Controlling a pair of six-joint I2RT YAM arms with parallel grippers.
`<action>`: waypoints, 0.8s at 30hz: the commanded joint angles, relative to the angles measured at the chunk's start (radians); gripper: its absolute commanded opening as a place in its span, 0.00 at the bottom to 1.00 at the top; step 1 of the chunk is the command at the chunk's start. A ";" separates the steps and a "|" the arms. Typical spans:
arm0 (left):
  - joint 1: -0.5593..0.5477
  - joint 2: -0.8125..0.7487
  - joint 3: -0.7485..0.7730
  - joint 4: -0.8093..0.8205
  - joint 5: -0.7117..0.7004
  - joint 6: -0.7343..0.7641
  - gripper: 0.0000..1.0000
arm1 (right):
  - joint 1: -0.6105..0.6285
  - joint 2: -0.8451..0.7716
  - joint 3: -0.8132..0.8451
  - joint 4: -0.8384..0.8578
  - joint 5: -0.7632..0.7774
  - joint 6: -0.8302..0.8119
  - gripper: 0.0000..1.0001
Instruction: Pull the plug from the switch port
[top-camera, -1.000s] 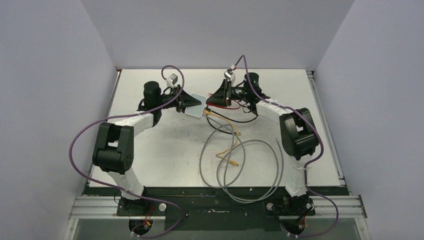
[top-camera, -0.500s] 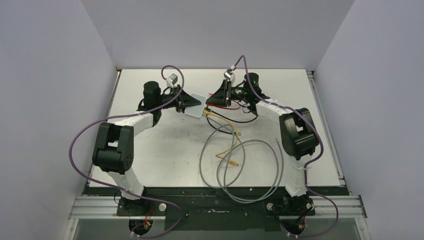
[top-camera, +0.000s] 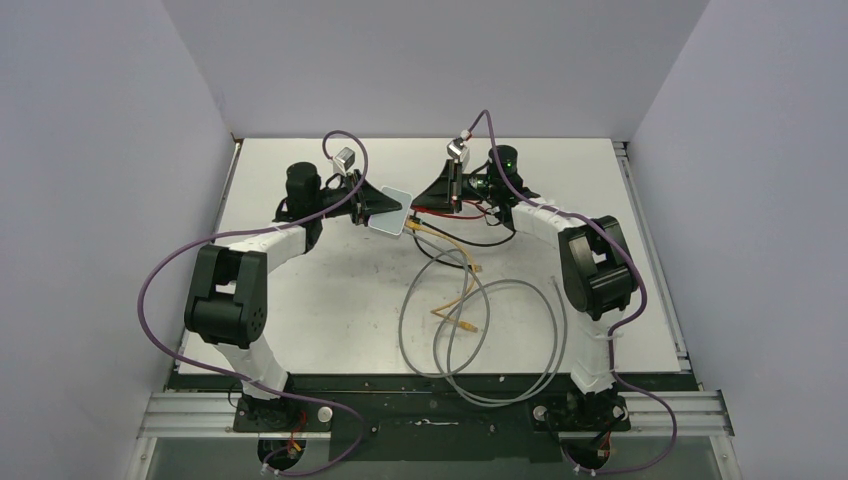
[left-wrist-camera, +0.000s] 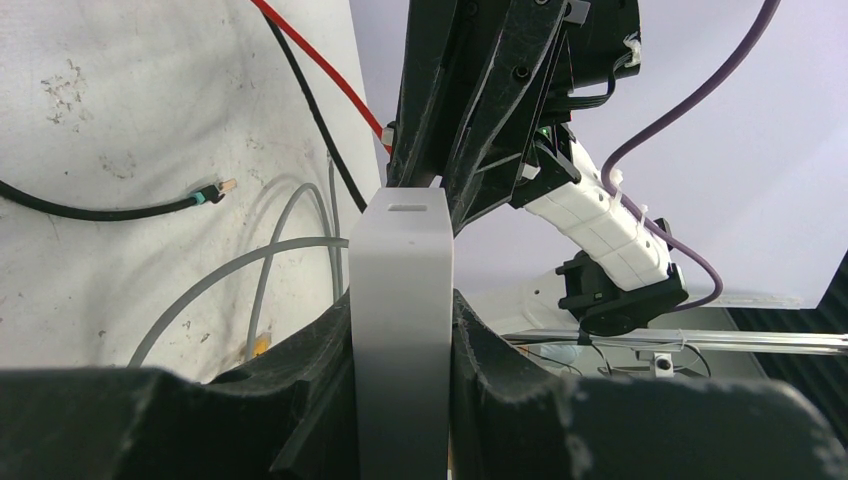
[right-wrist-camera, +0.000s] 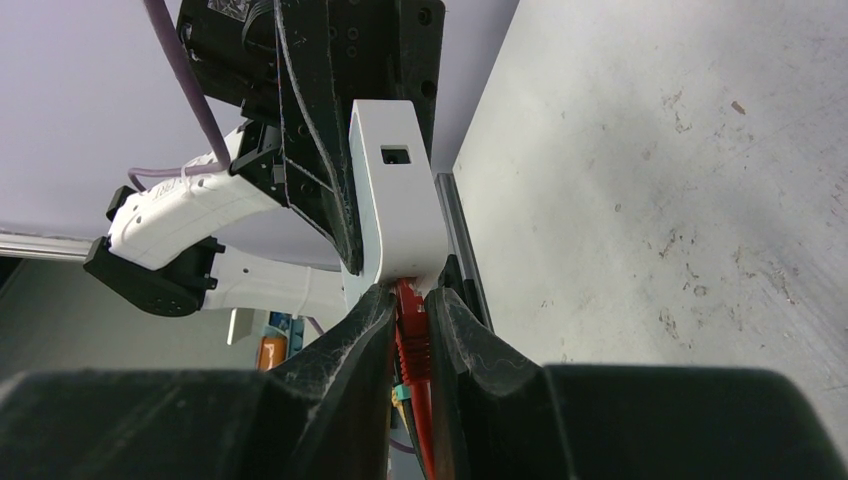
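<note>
The switch (top-camera: 393, 209) is a small flat light-grey box held above the table at the back middle. My left gripper (top-camera: 377, 206) is shut on it; in the left wrist view the switch (left-wrist-camera: 402, 330) stands edge-on between my fingers. My right gripper (top-camera: 432, 200) is shut on the red plug (right-wrist-camera: 410, 330), which sits in a socket on the switch's narrow edge (right-wrist-camera: 395, 200). Its red cable (top-camera: 455, 214) runs back under the right wrist. A yellow plug (top-camera: 417, 228) also sits at the switch's edge.
Grey cable loops (top-camera: 480, 340), a black cable (top-camera: 470, 240) and yellow cable ends (top-camera: 462, 300) lie on the white table (top-camera: 320, 300) in front of the switch. A loose black cable with a teal-tipped plug (left-wrist-camera: 205, 194) lies on the table. Grey walls enclose three sides.
</note>
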 joint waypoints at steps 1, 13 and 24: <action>0.012 -0.032 0.033 0.064 -0.011 0.001 0.00 | 0.013 -0.007 0.011 0.007 -0.020 -0.043 0.05; 0.032 -0.057 0.016 0.063 -0.019 0.017 0.00 | 0.013 -0.021 0.033 -0.176 -0.014 -0.205 0.05; 0.049 -0.066 0.009 0.067 -0.017 0.019 0.00 | 0.012 -0.030 0.081 -0.343 -0.009 -0.345 0.05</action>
